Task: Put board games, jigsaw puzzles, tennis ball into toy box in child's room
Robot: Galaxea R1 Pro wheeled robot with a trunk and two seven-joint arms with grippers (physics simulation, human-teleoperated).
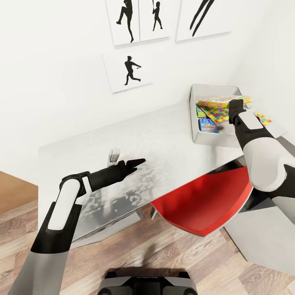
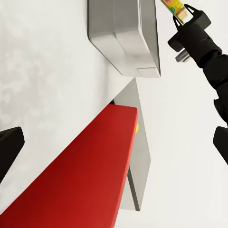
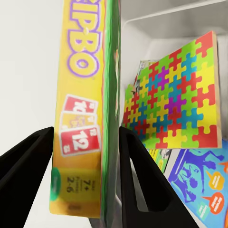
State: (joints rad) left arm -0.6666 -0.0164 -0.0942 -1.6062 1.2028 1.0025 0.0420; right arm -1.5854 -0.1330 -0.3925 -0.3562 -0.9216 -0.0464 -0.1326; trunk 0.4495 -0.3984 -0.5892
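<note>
The light-grey toy box [image 1: 213, 87] stands at the table's [image 1: 164, 131] far right end. Over it my right gripper [image 3: 85, 156] is shut on the green and yellow Skip-Bo board game [image 3: 83, 109], held on edge; in the head view that box [image 1: 221, 100] hangs just above the bin. Inside the bin lie a jigsaw puzzle [image 3: 175, 95] and a blue board game [image 1: 208, 125]. A second jigsaw puzzle [image 1: 263, 118] lies on the table right of the bin. My left gripper [image 1: 138, 163] hovers open over the table's middle, holding nothing. A yellow-green sliver [image 2: 137, 127] shows behind the chair; I cannot tell whether it is the tennis ball.
A red chair [image 1: 205, 200] is tucked under the table's right half, below my right arm. A small grey object [image 1: 114, 155] stands on the table beside my left wrist. Black silhouette pictures [image 1: 129, 73] hang on the white wall. Wood-plank floor [image 1: 164, 254] lies in front.
</note>
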